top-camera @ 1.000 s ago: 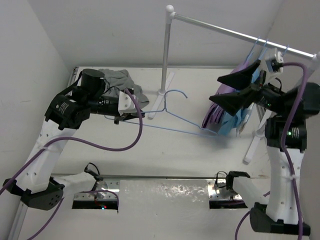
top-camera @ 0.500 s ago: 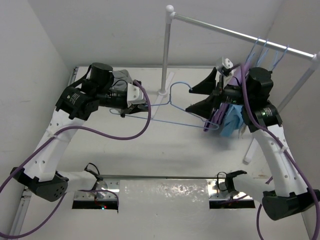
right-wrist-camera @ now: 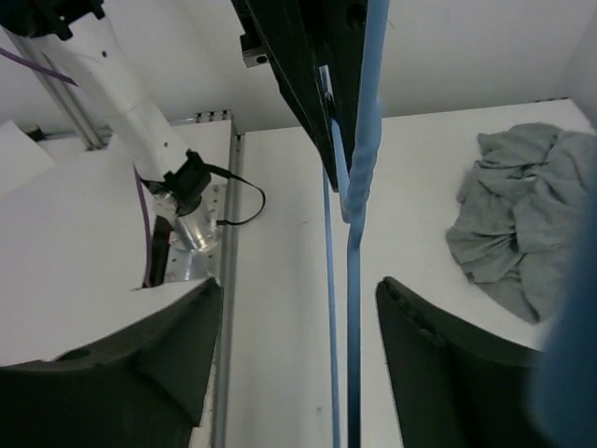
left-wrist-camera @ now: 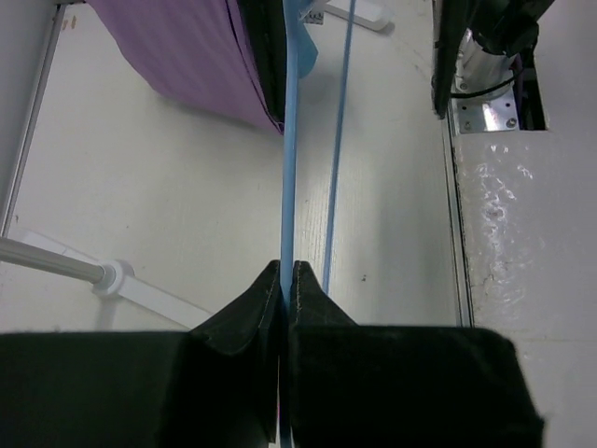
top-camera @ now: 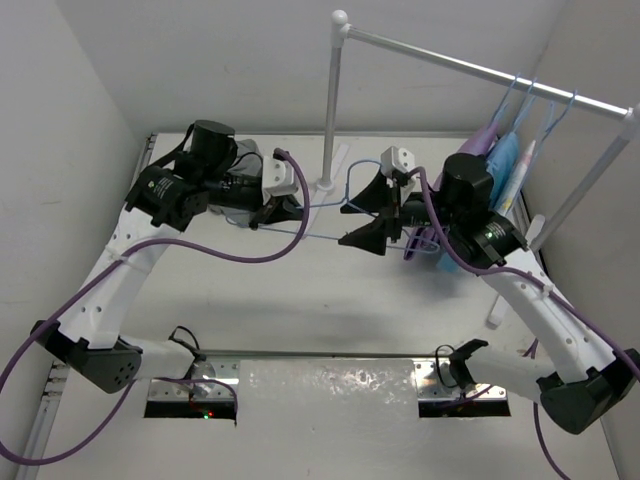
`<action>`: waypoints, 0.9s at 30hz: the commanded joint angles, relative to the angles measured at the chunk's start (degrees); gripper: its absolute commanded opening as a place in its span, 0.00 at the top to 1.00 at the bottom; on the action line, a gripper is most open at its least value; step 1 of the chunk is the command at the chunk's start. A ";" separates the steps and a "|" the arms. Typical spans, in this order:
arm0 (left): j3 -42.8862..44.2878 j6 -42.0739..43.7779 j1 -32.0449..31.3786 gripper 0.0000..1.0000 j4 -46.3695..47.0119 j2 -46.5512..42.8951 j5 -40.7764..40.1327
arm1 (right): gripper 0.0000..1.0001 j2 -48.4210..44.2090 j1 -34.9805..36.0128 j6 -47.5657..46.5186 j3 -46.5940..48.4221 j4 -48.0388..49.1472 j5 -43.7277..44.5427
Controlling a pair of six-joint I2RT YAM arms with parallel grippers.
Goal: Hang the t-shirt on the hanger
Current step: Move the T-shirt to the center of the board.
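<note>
The hanger [top-camera: 318, 240], thin light-blue wire, hangs level above the table between my two arms. My left gripper [top-camera: 285, 208] is shut on its left end; in the left wrist view the wire [left-wrist-camera: 288, 140] runs straight out from between the closed fingertips [left-wrist-camera: 287, 271]. My right gripper [top-camera: 362, 214] stands open around the hanger near its neck. In the right wrist view two blue wires [right-wrist-camera: 353, 327] pass between the fingers, touching neither. The grey t-shirt [right-wrist-camera: 527, 215] lies crumpled on the table at the back left, mostly hidden behind the left arm in the top view.
A white clothes rail on an upright pole [top-camera: 330, 100] crosses the back right. Purple and light-blue garments [top-camera: 497, 165] hang from it on blue hangers. The purple garment [left-wrist-camera: 187, 47] also shows in the left wrist view. Walls close in on both sides.
My right arm has swung left from the hanging garments to the hanger's neck, its jaws narrowing around the wire. The left arm has carried the hanger slightly right and back.
</note>
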 commanded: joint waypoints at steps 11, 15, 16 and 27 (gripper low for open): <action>-3.55 3.58 -0.14 1.00 1.09 -1.09 3.09 | 0.97 1.70 1.48 -0.30 -2.89 2.95 6.23; -5.22 5.42 -0.14 1.00 1.01 -0.91 0.72 | 1.00 1.88 1.57 2.51 -4.30 4.78 9.12; -5.40 5.60 -0.14 1.00 0.92 -0.91 0.36 | 1.00 1.88 1.57 2.95 -4.65 5.14 9.48; -7.24 6.22 -0.14 0.56 2.15 0.14 -0.43 | 1.00 -4.08 2.10 8.58 -15.72 12.96 13.43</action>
